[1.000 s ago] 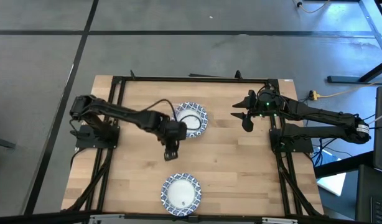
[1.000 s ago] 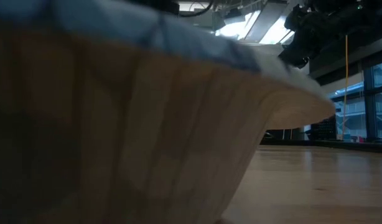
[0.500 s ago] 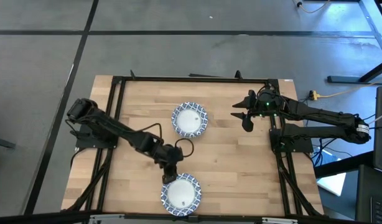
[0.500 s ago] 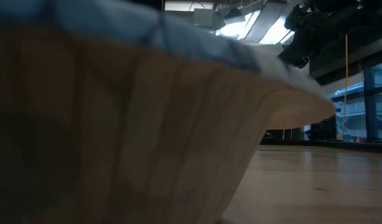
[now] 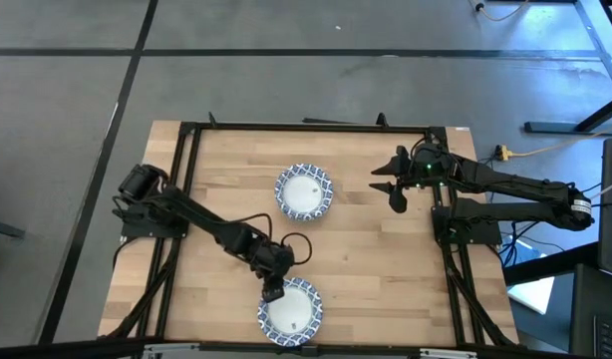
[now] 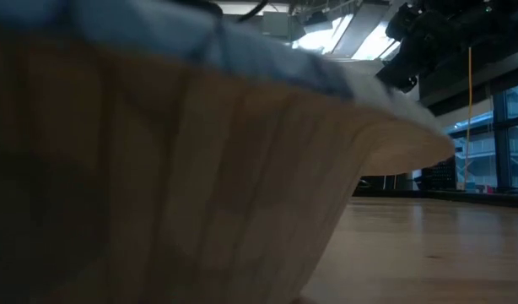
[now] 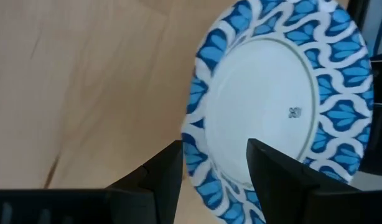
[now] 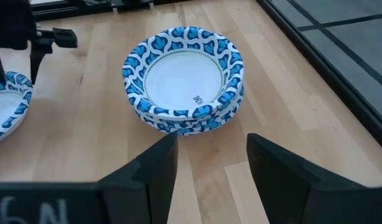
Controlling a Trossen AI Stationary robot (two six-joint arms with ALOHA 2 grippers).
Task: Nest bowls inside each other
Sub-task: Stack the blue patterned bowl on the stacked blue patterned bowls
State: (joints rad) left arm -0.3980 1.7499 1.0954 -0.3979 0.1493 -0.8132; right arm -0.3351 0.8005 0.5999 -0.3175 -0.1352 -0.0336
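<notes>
Two lots of blue-and-white rimmed bowls stand on the table. A nested stack (image 5: 304,191) sits toward the far middle, and the right wrist view shows its layered rims (image 8: 185,78). A single bowl (image 5: 290,311) stands at the near edge. My left gripper (image 5: 273,292) is open at this bowl's far rim. In the left wrist view the rim (image 7: 194,149) runs between my fingers, one outside the bowl and one over its white inside (image 7: 265,93). I cannot tell whether they touch it. My right gripper (image 5: 394,191) hangs open to the right of the stack.
The near bowl's outer wall (image 6: 175,169) fills most of the low view, with my right arm (image 6: 407,51) dark above it. A black frame (image 5: 306,127) runs around the table. Bare wood (image 5: 376,269) lies between the bowls and the right arm's base.
My left gripper has travelled from beside the far stack toward the table's near edge and come down at the near bowl's far rim. It has stayed open. The bowls and my right arm have kept still.
</notes>
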